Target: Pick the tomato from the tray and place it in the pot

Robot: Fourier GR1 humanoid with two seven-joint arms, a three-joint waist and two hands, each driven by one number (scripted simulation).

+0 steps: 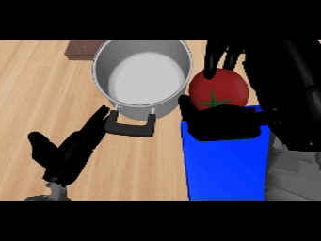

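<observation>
A red tomato (220, 89) with a green stem star is held in my right hand (225, 123), above the far end of the blue tray (225, 164). Fingers curl over the tomato's top and the thumb and palm wrap under it. It hangs just right of the steel pot (143, 75), close to the pot's rim. The pot stands open on the wooden counter, with a black handle (129, 128) pointing toward me. My left hand (69, 150) rests open at the lower left, its fingertips near that handle.
A dark brown object (83, 49) lies behind the pot at the back left. The wooden counter (31, 94) stretches to the left of the pot. My right forearm (301, 94) fills the right side of the view.
</observation>
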